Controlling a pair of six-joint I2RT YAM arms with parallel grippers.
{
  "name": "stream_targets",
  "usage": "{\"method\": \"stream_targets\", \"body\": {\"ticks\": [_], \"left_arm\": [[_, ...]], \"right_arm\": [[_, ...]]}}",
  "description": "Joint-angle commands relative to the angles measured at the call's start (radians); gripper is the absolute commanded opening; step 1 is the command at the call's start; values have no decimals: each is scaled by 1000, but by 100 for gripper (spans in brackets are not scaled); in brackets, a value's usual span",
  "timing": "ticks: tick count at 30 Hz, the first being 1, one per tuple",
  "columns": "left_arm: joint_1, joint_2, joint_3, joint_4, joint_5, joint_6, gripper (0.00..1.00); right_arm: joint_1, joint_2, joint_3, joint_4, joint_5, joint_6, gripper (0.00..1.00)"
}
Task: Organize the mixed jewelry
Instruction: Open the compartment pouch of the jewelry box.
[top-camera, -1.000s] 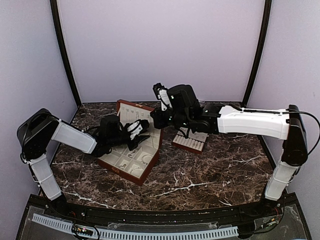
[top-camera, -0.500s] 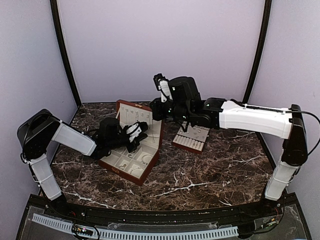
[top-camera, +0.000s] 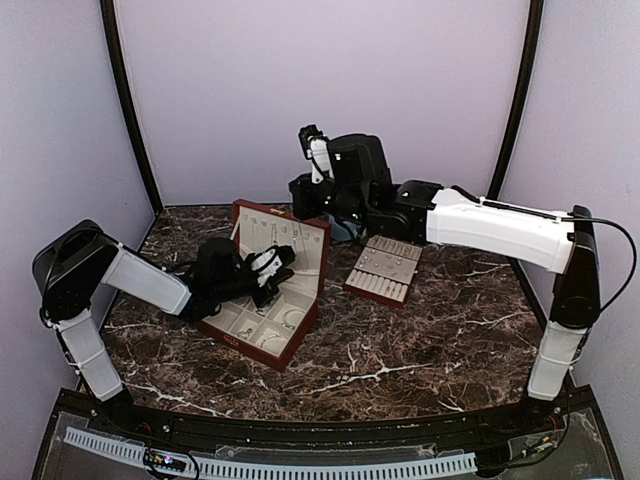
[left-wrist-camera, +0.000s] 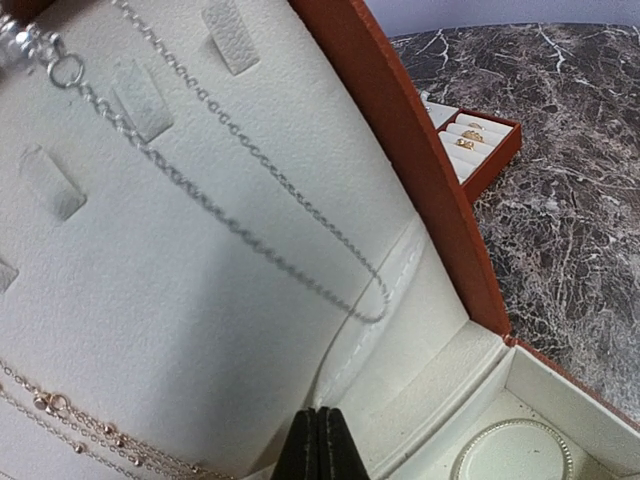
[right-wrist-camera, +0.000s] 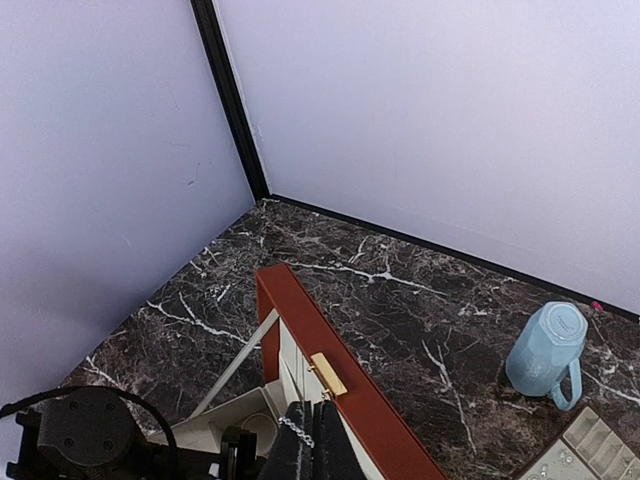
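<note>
Silver chains (left-wrist-camera: 300, 200) are already hanging in the box lid (left-wrist-camera: 200, 330); the right pincer (right-wrist-camera: 312, 445) is gripping another chain (right-wrist-camera: 293, 428) to hang, and the left pincer (left-wrist-camera: 318, 445) is closed on something at the lid.

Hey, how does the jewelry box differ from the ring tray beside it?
The jewelry box is larger than the ring tray. The box has a lid standing open; the tray lies flat, lidless. The box has square compartments, the tray slotted rows. Both are reddish-brown with cream lining.
</note>
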Motion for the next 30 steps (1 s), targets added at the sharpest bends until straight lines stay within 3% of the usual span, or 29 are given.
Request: {"method": "stream_targets", "body": {"ticks": [1, 30], "left_arm": [[-4, -36, -36, -26, -15, -26, 0], [-19, -35, -72, 50, -17, -64, 0]], "right_arm": [[-8, 36, 59, 13, 32, -29, 0], [-12, 155, 64, -23, -18, -57, 0]]}}
